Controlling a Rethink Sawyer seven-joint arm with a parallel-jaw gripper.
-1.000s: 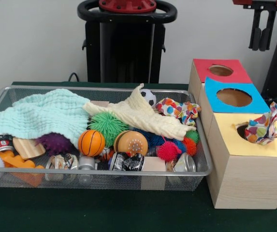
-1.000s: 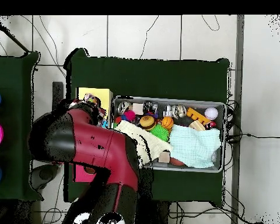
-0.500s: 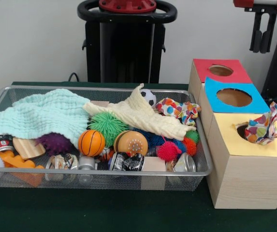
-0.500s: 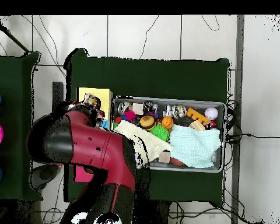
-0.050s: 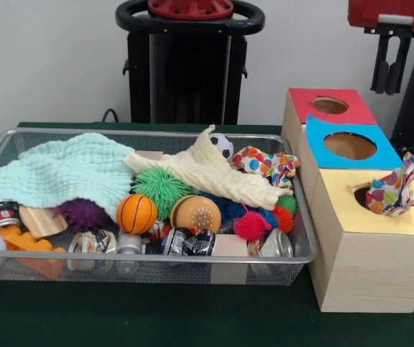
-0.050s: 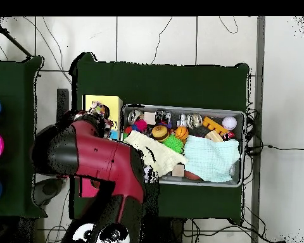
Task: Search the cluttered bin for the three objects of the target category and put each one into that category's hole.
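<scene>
A polka-dot cloth (image 5: 391, 189) sits crumpled half in the yellow hole (image 5: 361, 195) of the wooden box, most of it sticking out. My gripper (image 5: 390, 91) hangs high above the box, near the yellow and blue holes. It is closed with nothing between its fingers. A second polka-dot cloth (image 5: 268, 163) lies at the right end of the wire bin (image 5: 156, 256). A cream cloth (image 5: 207, 173) and a mint cloth (image 5: 66, 173) are spread over the clutter. In the overhead view my arm (image 6: 91, 158) hides most of the box; the yellow top (image 6: 102, 103) shows.
The bin holds spiky balls, a small basketball (image 5: 136, 213), a soccer ball (image 5: 222, 144), cans, wooden blocks and orange toys. The blue hole (image 5: 350, 145) lies between the red and yellow ones. A black and red cart stands behind the bin.
My gripper has come down a little above the box, near the yellow and blue holes. The cloths and the bin's contents have not moved.
</scene>
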